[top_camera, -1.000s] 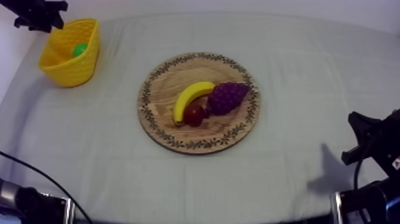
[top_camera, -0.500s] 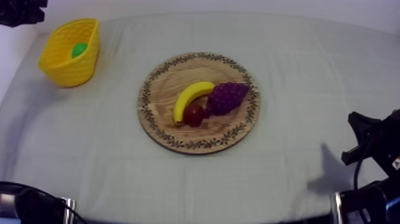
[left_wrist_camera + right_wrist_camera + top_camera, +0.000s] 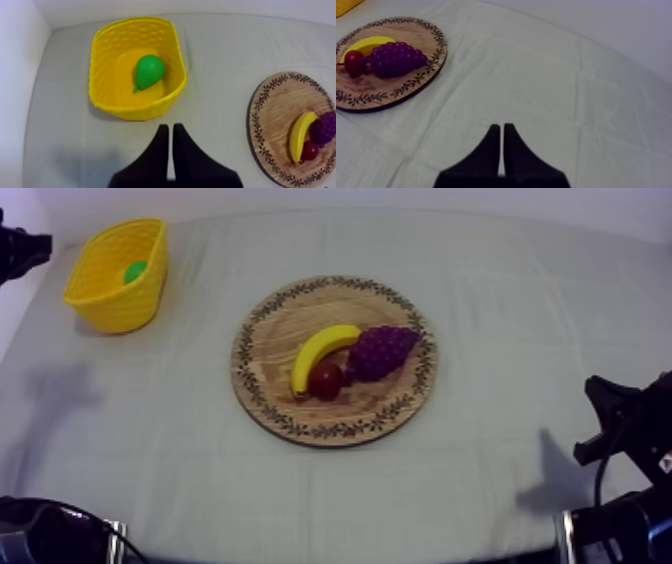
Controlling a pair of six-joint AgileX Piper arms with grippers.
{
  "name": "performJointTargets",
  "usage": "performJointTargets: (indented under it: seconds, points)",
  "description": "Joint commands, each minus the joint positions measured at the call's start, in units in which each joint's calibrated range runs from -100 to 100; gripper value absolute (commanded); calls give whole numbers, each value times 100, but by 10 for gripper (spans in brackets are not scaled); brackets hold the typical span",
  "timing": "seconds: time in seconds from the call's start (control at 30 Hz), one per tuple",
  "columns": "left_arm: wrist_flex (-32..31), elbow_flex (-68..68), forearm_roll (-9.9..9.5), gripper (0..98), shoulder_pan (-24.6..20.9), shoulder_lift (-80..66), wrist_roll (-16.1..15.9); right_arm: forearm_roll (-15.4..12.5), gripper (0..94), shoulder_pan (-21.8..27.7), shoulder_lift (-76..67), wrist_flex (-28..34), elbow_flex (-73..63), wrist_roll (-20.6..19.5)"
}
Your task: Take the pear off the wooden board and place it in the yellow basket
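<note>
Left gripper [image 3: 170, 128] and right gripper [image 3: 501, 128] are black

A grey-white tablecloth [image 3: 520, 318] — creased, softly shadowed — runs back to a plain pale wall [image 3: 400, 196].

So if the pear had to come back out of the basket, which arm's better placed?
Left. The left gripper hangs shut close by the basket with the pear inside; the right gripper sits shut to the right of the board.

Soft even light, faint grey shadows on the cloth [image 3: 520, 318]
</note>
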Motion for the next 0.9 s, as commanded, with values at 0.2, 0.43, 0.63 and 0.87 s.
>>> performJointTargets:
  seconds: [0.2, 0.43, 0.63, 0.87]
  points:
    - [-684, 1863, -2, 0, 85, -1722, -264, -1, 4, -3, -4, 4, -5, 0]
    - [-983, 3214, 0, 0, 181, -3135, -246, -1, 4, -3, -4, 4, -5, 0]
    - [-1159, 4265, 16, 0, 224, -4237, -628, -1, 4, -3, -4, 4, -5, 0]
    - [-1417, 4967, 0, 0, 252, -5382, -537, -1, 4, -3, -4, 4, -5, 0]
